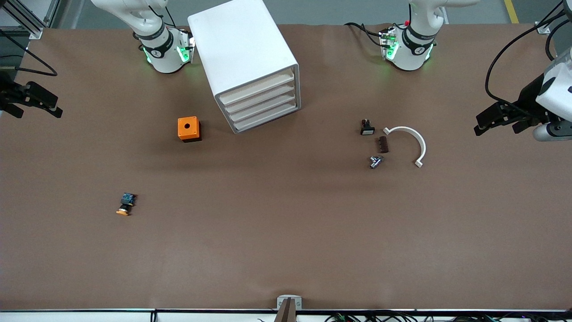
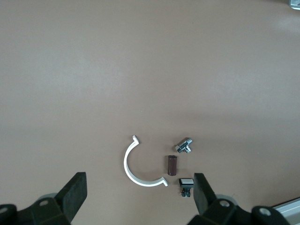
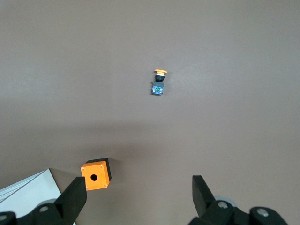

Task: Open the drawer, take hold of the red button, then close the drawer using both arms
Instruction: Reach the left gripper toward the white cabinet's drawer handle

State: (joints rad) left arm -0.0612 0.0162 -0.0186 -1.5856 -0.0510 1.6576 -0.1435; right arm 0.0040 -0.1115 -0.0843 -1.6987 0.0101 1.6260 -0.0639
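Note:
The white drawer cabinet [image 1: 250, 58] stands on the table between the two arm bases. Its several drawers [image 1: 261, 100] are all shut; a corner of the cabinet shows in the right wrist view [image 3: 23, 192]. The red-capped button is not in view. My left gripper [image 1: 496, 127] hangs open and empty over the left arm's end of the table; its wrist view [image 2: 139, 197] looks down on small parts. My right gripper [image 1: 33, 105] hangs open and empty at the right arm's end [image 3: 139, 197].
An orange box with a hole [image 1: 189, 129] [image 3: 96, 174] sits beside the cabinet. An orange-capped button [image 1: 126, 204] [image 3: 159, 82] lies nearer the front camera. A white curved piece [image 1: 420, 139] [image 2: 140, 171], brown block [image 1: 383, 144], metal fitting [image 1: 376, 161] and small black switch [image 1: 367, 128] lie toward the left arm's end.

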